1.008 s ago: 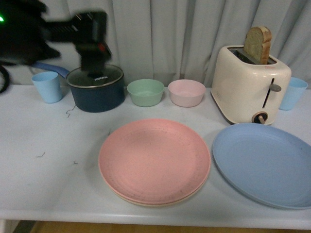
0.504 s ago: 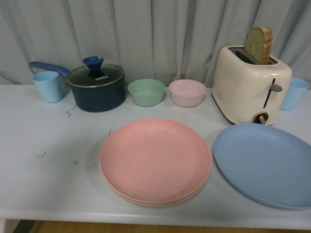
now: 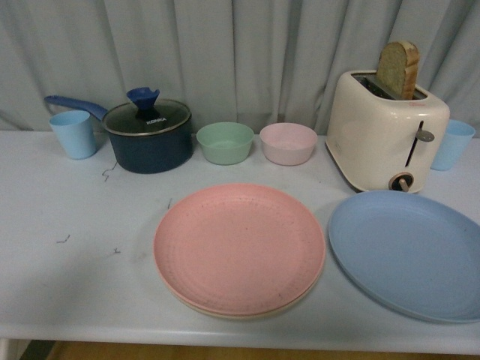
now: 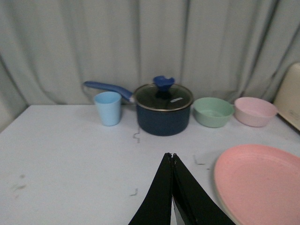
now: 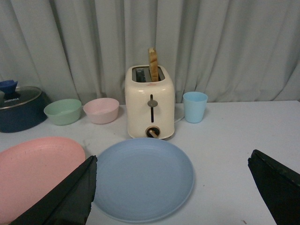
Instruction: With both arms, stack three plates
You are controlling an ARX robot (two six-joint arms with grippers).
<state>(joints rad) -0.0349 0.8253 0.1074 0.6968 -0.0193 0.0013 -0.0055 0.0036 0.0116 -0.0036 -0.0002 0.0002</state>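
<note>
The pink plate (image 3: 239, 247) lies at the table's front centre, on top of the cream-beige plate (image 3: 225, 312), of which only a thin rim shows. The light blue plate (image 3: 409, 252) lies alone to its right, in front of the toaster. Neither arm shows in the front view. In the left wrist view my left gripper (image 4: 171, 155) is shut and empty, above bare table left of the pink plate (image 4: 262, 183). In the right wrist view my right gripper (image 5: 171, 161) is open wide and empty, with the light blue plate (image 5: 143, 178) between its fingers and the pink plate (image 5: 35, 171) beside.
Along the back stand a light blue cup (image 3: 73, 133), a dark lidded pot (image 3: 148, 135), a green bowl (image 3: 225, 142), a pink bowl (image 3: 288, 142), a cream toaster (image 3: 385, 138) holding a bread slice, and another blue cup (image 3: 453, 144). The table's front edge (image 3: 225, 337) is near the plates.
One second ago a black arm hung over the pot at the back left in the front view. It has left that view. The plates have not moved.
</note>
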